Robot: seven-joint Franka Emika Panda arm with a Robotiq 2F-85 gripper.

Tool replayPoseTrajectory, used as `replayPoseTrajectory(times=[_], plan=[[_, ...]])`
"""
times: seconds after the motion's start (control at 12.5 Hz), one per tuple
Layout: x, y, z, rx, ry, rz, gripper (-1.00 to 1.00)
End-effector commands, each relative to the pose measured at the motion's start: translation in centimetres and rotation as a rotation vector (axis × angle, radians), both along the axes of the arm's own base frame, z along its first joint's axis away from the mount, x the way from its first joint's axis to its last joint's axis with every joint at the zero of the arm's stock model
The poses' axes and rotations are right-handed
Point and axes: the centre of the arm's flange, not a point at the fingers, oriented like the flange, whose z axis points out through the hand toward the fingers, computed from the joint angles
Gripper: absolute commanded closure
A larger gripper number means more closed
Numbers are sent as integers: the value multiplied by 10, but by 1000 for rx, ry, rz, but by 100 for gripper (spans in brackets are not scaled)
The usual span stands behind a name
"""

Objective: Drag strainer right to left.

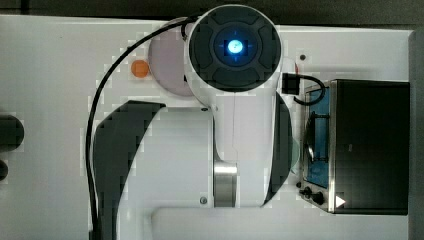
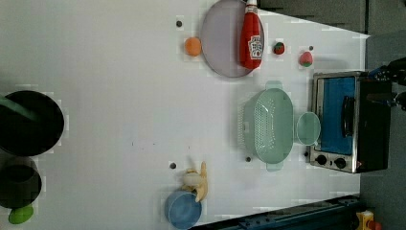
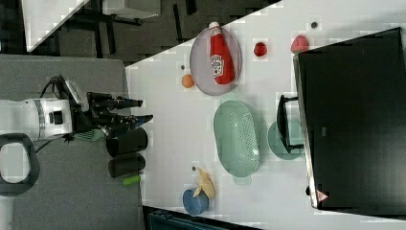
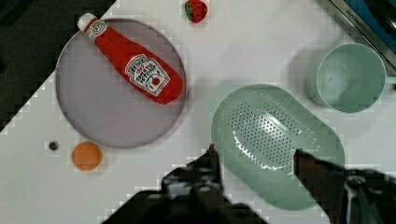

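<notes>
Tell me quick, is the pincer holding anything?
Pincer: open, holding nothing, its fingers apart above the strainer.

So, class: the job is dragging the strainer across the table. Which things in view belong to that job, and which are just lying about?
Belongs to the job:
strainer
claw, open, above the strainer

Just lying about:
ketchup bottle on the plate
round green bowl
toaster oven
banana
blue cup
orange
</notes>
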Motion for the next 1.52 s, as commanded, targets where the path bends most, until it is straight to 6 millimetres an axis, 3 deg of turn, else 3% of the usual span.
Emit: replayPoseTrajectory(times=[0.08,0.24,0.48,0.88,1.52], plan=[[-138,-38,104,-1,-15,-103,-59],[-138,-37,98,-1,-1,-101,-99],[-137,-34,59,-2,75,-95,-100],[-120,-28,-43,-6,70,-105,-100],[-93,-18,-214,-10,-6,-498,-100]])
